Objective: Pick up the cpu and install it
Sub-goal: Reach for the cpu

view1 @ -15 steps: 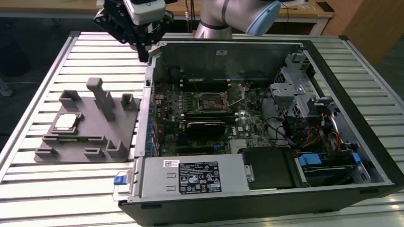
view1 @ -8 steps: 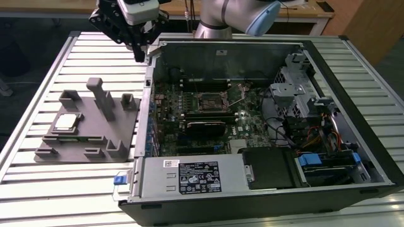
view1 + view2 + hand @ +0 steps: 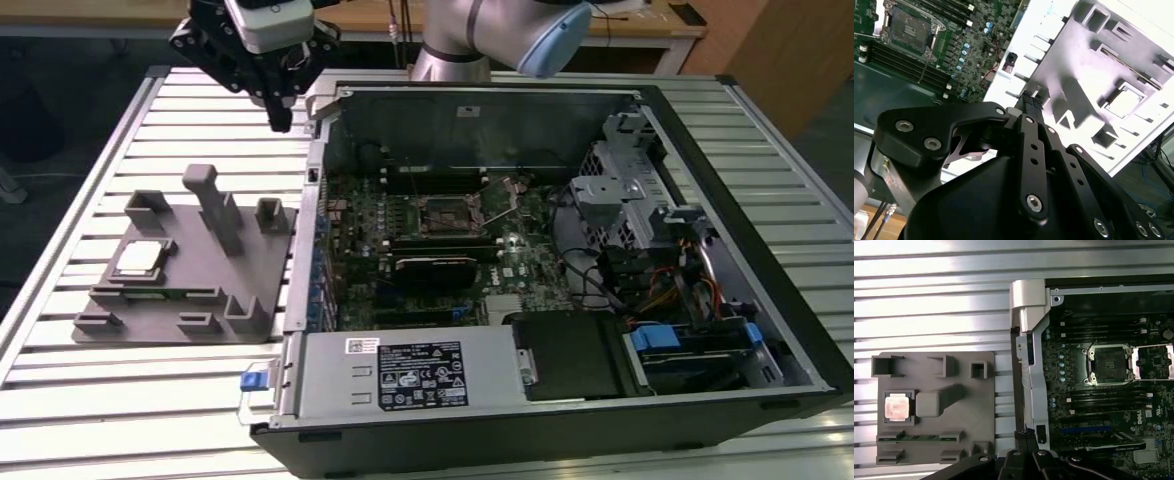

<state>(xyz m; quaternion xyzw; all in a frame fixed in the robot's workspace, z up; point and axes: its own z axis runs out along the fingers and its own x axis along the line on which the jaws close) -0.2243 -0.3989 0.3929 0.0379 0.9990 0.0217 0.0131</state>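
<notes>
Currently the end effector [image 3: 280,120] hangs above the far left corner of the computer case [image 3: 534,440], over the bench [image 3: 200,420], as seen in the exterior view. Its fingers are pressed together to a single tip and nothing is held between them; in both wrist views the closed tip [image 3: 1030,100] [image 3: 1024,436] points down at the seam between the case wall and the grey fixture [image 3: 160,310]. It touches neither.

The cpu [image 3: 138,260] lies flat, silver face up, in a square recess of the fixture, on the side toward the exterior view's left. It is well apart from the end effector. In the first wrist view the cpu [image 3: 896,407] sits just beside a raised grey block [image 3: 929,405] of the fixture [image 3: 924,375]. A narrow green board [image 3: 919,436] lies in a slot along the fixture's edge near the cpu.

The case lies on its side with the panel off. Inside it:
- the motherboard [image 3: 400,215], flat on the case floor;
- the socket [image 3: 447,212] near the board's middle, with its metal cover plate [image 3: 1154,362] folded open beside the socket [image 3: 1109,365];
- a grey power supply [image 3: 400,370] along the near wall;
- a metal drive cage [image 3: 621,195] and cables [image 3: 667,290] at the exterior view's right.
</notes>
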